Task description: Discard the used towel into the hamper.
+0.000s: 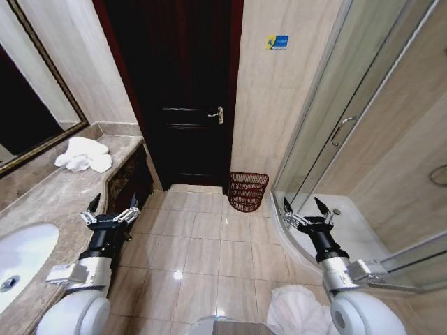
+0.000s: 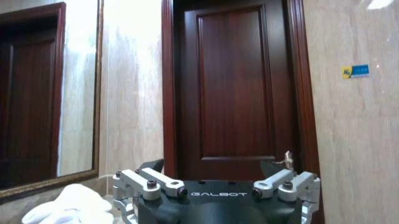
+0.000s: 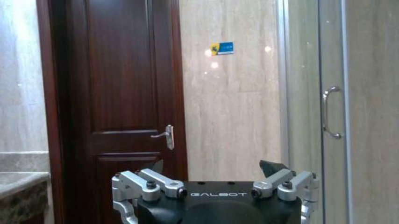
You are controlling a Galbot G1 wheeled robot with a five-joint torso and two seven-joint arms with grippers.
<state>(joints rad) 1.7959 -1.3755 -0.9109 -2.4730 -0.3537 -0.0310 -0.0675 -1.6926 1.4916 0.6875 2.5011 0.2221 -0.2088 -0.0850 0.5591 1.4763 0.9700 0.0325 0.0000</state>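
At the left edge of the head view, the towel (image 1: 84,154) lies up-frame of the spread-fingered left gripper (image 1: 112,208), nearer than the equally spread right gripper (image 1: 306,209).

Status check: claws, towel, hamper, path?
Left claw and right claw open, empty, held low ahead. Towel on the counter, untouched. Hamper by the door, floor to it bare.
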